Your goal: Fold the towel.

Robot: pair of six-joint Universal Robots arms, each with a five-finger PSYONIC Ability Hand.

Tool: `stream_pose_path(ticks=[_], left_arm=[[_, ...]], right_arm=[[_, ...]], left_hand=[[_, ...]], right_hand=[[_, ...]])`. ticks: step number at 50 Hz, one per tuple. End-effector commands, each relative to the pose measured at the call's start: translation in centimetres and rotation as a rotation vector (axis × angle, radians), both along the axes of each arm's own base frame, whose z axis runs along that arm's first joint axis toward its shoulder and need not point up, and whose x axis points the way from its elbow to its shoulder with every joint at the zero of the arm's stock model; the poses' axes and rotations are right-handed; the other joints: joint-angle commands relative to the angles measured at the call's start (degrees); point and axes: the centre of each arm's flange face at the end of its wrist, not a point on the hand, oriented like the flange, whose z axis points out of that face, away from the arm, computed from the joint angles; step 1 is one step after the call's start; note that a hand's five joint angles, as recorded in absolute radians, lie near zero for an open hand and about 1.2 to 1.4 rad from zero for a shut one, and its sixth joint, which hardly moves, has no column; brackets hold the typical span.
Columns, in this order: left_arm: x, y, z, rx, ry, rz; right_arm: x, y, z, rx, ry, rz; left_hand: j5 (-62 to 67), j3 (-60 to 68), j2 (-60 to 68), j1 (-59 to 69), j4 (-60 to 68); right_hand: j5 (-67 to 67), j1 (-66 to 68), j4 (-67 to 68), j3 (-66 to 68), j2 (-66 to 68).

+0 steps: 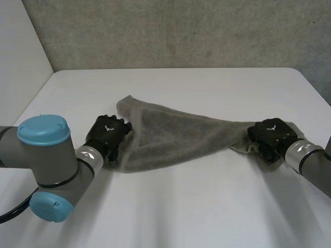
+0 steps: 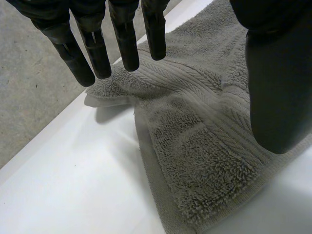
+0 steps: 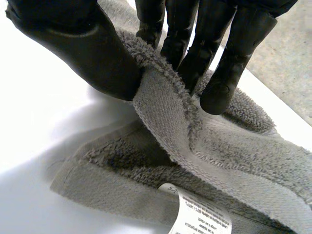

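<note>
You've got 1 towel (image 1: 170, 137): grey terry, loop pile, w/ a flatter ribbed band near one edge in the left wrist view. It lies on the white table (image 1: 207, 206), about mid-table and not flat. It's bunched into a rough triangle, wide at the robot's left and narrowing to a gathered end at the right. One corner sticks out on the far side, toward the concrete wall (image 1: 170, 31). 1 white care label (image 3: 200, 217) shows at the towel's hem, under the right hand's palm; print too small to read.

Hands: 2, one per arm. Left hand (image 1: 107, 135) sits at the towel's wide left edge, by the near-left corner. In its wrist view the fingers (image 2: 126, 44) are straight and spread, and the thumb (image 2: 275, 87) is straight too, well apart from them. The towel lies beneath, so the hand's open w/ no hold on the cloth. Can't tell whether the tips touch the pile.

Right hand (image 1: 271, 137) is at the narrow right end. Its thumb (image 3: 92, 53) and fingers (image 3: 229, 73) squeeze a raised ridge of the hem between them, a firm pinch on the towel. Below the pinch the cloth drops in folds onto the table.

Count: 1 towel, 1 label, 1 table, 2 hands.
</note>
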Motion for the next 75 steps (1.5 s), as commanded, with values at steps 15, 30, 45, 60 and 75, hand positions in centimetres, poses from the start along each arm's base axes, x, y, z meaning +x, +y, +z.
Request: stream_pose_path(ticks=[15,30,45,60,75], left_arm=[[-0.5,-0.8,-1.8,0.046,0.007,-0.07],[-0.5,-0.8,-2.1,0.08,-0.007,-0.07],[-0.8,-1.6,-1.9,0.088,-0.012,-0.064],[-0.9,-2.1,-1.6,0.067,-0.006,-0.058],[0.6,-4.0,4.9,-0.082,0.07,0.003]], right_arm=[[-0.6,-0.5,0.3,-0.002,-0.017,-0.026],[-0.6,-0.5,0.2,-0.002,-0.014,-0.025],[-0.3,-0.3,0.0,0.003,-0.009,-0.012],[-0.3,-0.2,-0.1,0.006,-0.008,-0.01],[-0.5,0.3,9.2,-0.232,-0.091,-0.028]], left_hand=[[-3.4,6.9,6.8,7.1,7.1],[-4.3,6.1,5.9,6.3,6.3],[30.4,40.8,40.6,40.9,40.9],[44.8,55.2,55.0,55.4,55.4],[44.8,55.2,55.0,55.4,55.4]], right_hand=[[3.6,4.4,3.1,5.1,4.5],[3.6,4.4,3.1,5.1,4.5],[3.6,4.4,3.1,5.1,4.5],[3.6,4.4,3.1,5.1,4.5],[3.6,4.4,3.1,5.1,4.5]])
